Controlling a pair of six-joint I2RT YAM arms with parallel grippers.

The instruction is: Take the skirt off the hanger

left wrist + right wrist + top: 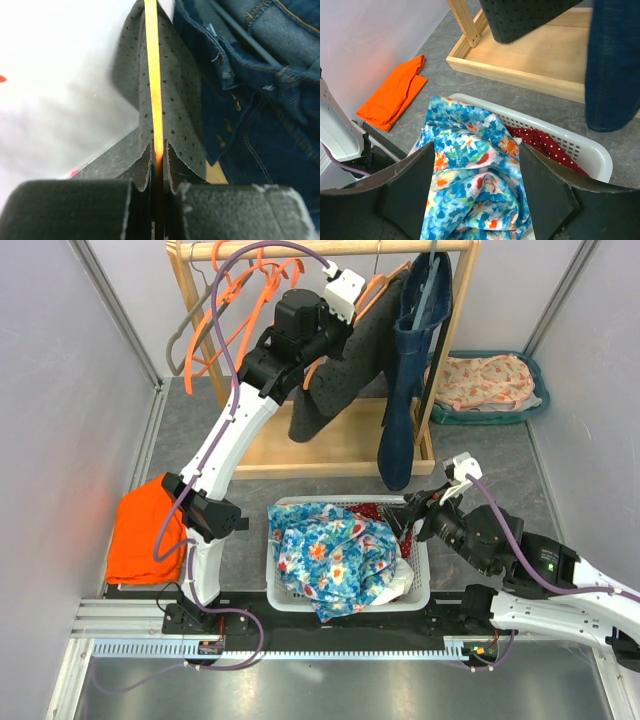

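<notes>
Your left gripper [159, 195] was clamped shut on the orange hanger beside the grey dotted skirt [335, 390] on the rack [330, 248], your right gripper [477, 160] gaped wide over the basket [590, 150], and such soft, light, limp cloth probably wanted a pinch clear of the bar

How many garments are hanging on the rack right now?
2. The grey dotted skirt hangs at the middle of the rack; the denim jeans hang just to its right. More could be hidden behind the left arm.
</notes>
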